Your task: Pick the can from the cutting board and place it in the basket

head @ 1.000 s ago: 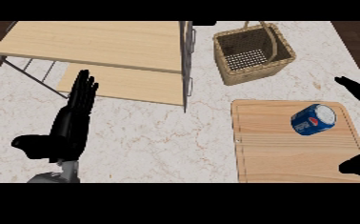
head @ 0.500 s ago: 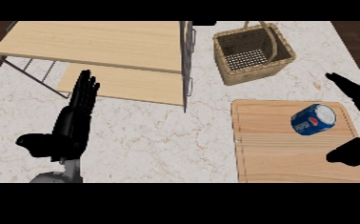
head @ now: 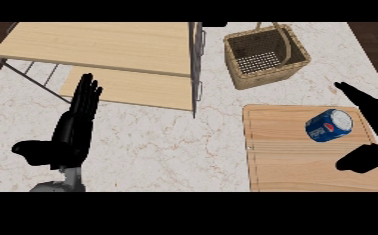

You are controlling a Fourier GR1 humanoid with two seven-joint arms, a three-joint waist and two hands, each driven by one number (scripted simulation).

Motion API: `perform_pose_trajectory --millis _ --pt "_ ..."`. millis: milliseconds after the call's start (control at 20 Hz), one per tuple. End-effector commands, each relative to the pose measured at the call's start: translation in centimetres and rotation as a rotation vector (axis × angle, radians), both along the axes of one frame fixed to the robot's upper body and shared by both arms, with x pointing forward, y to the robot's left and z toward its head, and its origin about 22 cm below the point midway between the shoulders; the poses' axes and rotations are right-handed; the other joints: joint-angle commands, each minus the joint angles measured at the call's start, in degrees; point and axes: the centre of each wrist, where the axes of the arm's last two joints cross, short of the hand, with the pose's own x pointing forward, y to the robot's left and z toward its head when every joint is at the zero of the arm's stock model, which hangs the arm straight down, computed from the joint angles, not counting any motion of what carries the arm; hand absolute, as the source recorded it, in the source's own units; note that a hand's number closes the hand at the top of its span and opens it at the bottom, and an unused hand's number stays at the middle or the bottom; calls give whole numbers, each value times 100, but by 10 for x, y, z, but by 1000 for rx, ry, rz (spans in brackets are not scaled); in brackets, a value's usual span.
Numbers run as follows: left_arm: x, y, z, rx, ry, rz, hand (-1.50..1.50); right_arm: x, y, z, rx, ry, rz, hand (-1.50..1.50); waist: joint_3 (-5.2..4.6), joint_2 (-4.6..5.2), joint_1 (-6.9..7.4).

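Nearest, at the lower left of the head view, the left hand [head: 72,131] rests over the marble counter [head: 162,149], fingers straight and pointing up the view with the thumb stuck out to the side; it holds nothing. At the lower right, the wooden cutting board [head: 295,164] lies flat on the counter, reaching to the view's right edge. The right hand [head: 359,158] shows only in part at that edge: a dark lobe low over the board's right side and a straight finger higher up, just past the board's far right corner. The two parts are spread wide apart, and the hand holds nothing. Between them, without touching either, the blue soda can [head: 329,125] stands upright on the board's far right part, its silver top turned up. Farther back, beyond the board and apart from it, a woven wicker basket [head: 240,66] with a thin handle stands on the counter, its mesh bottom visible inside. To the left of the basket, a light wooden shelf rack [head: 103,41] with grey metal legs takes up the far left of the counter, its lower shelf showing beneath the top one.
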Motion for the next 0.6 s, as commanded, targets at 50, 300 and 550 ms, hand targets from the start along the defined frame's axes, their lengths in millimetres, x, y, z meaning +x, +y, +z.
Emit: perform_pose_trajectory --millis 50,300,550 --pt "-5 -6 14 12 -4 -5 0 7 -4 -23 2 32 2 -150 2 0 7" --pt "-12 8 -2 17 -17 -7 0 8 8 -37 -12 38 3 -150 1 2 13" --pt "-7 3 8 -3 -4 -4 0 -2 8 -30 19 43 1 -150 0 -2 -8"
